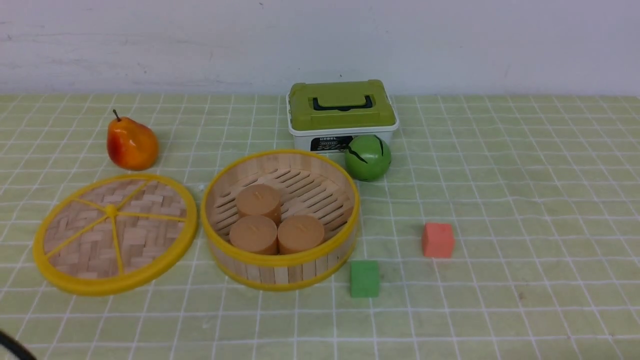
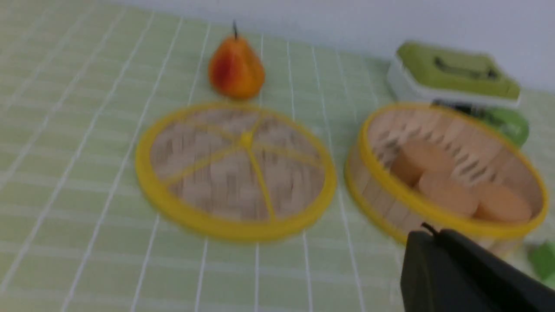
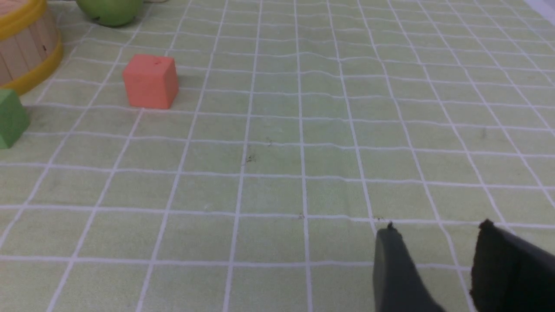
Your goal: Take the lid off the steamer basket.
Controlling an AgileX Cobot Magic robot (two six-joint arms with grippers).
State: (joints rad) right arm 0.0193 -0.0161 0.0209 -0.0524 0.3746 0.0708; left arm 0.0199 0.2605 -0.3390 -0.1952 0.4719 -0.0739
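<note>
The lid (image 1: 115,232) lies flat on the cloth left of the steamer basket (image 1: 280,272), a narrow gap between them. It is a woven wood disc with a yellow rim and yellow spokes, also seen in the left wrist view as the lid (image 2: 236,171). The steamer basket (image 2: 381,203) stands uncovered, with three tan round cakes (image 1: 276,223) inside. My left gripper (image 2: 431,234) is shut on nothing, hovering nearer than the basket's front rim. My right gripper (image 3: 435,229) is open over bare cloth, far from both. Neither gripper's fingers show in the front view.
A pear (image 1: 131,144) sits behind the lid. A white box with a green lid (image 1: 341,114) and a green ball (image 1: 367,157) stand behind the basket. A green cube (image 1: 364,279) and a red cube (image 1: 437,240) lie to the basket's right.
</note>
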